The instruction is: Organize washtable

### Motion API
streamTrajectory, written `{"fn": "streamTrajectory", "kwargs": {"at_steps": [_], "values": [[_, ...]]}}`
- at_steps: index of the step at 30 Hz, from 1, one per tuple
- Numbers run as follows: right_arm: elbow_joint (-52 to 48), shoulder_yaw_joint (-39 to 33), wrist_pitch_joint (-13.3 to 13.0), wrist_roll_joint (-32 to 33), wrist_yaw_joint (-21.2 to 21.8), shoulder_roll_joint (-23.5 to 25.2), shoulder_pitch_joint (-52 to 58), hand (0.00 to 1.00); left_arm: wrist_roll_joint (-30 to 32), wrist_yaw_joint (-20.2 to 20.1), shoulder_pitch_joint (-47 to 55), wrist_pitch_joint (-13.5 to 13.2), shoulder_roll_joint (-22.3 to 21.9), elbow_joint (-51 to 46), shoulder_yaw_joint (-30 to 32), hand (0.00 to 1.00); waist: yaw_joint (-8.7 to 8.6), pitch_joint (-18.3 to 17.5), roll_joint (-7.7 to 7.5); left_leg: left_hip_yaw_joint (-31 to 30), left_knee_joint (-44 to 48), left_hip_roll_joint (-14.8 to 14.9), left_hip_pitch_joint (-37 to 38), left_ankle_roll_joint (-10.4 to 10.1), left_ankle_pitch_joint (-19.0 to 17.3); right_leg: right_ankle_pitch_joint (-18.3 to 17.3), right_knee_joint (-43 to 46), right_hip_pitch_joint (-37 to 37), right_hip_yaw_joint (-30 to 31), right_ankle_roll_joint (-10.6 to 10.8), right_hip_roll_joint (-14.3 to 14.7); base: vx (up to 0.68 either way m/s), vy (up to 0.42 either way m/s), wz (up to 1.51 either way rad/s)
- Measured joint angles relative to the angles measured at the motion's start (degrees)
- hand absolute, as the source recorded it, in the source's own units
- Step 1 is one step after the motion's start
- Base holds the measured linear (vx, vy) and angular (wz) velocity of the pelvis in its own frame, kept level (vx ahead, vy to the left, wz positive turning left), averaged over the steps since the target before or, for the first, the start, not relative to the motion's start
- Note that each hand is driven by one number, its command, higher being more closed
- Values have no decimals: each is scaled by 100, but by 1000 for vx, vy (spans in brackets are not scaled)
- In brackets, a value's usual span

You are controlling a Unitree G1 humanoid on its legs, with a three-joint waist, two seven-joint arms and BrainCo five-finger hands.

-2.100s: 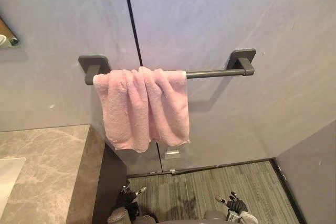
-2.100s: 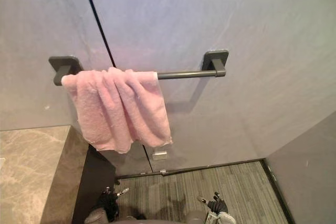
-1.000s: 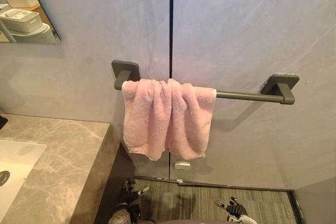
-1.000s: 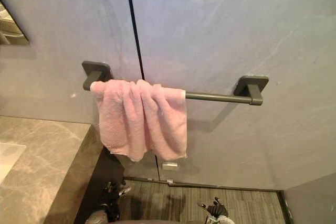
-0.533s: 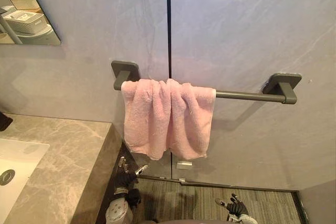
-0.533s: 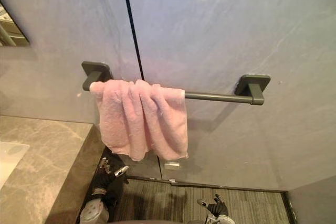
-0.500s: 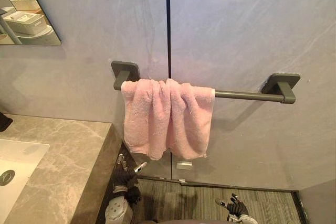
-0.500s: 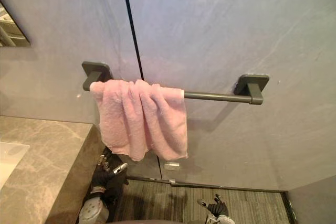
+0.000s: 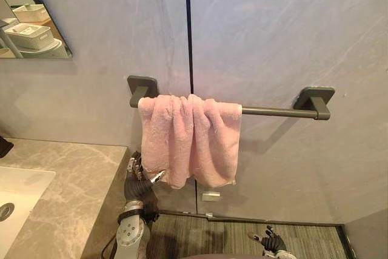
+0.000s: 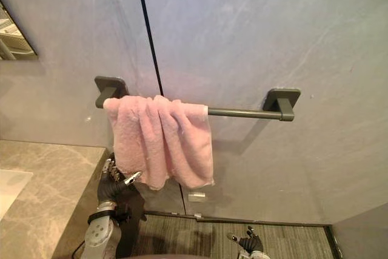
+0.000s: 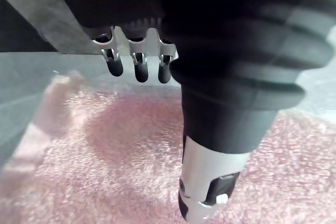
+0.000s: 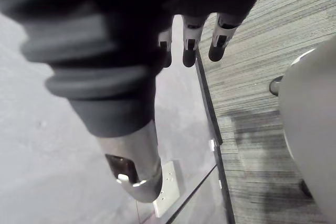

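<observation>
Pink towel (image 9: 191,137) hangs bunched on a grey rail (image 9: 276,111), left hand (image 9: 137,179) near its lower edge, fingers loose, seemingly empty.

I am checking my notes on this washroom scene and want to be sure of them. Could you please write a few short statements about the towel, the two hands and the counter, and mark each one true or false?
1. The pink towel hangs over the dark wall bar, bunched toward the bar's left end. True.
2. The left hand has its fingers curled round the towel. False: its fingers are open, and it is raised beside the towel's lower left edge.
3. The right hand is raised to the bar. False: it is low, above the floor, with its fingers open.
4. A white sink is set in the marble countertop at the left. True.
</observation>
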Motion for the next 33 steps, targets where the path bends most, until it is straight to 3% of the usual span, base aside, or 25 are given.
{"fn": "streamTrajectory", "kwargs": {"at_steps": [15,16,28,33], "values": [[237,-1,74,-71,115,-118,-108,0,27,-124,-181,1,297,18,95,0,-17,-126,67,84,-20,-5,-5,-6,6,219,-302,3,126,-46,84,-29,-12,-4],[254,-1,74,-77,121,-124,-145,0,28,-149,-181,1,321,29,84,100,-18,-125,68,91,-26,-2,-19,-10,10,248,-344,-3,140,-42,92,-42,-19,-5],[364,80,82,-115,122,-180,-271,0,29,-374,-351,15,576,417,-59,100,-37,-119,57,133,-69,-14,-19,-11,11,286,-425,-13,192,-42,102,-10,-7,-2],[-439,214,58,-108,113,-238,-190,0,29,-378,-377,12,654,417,-50,100,-66,-90,46,216,-117,-31,-27,-8,9,302,-432,-104,314,-38,108,-9,-12,-12]]}}
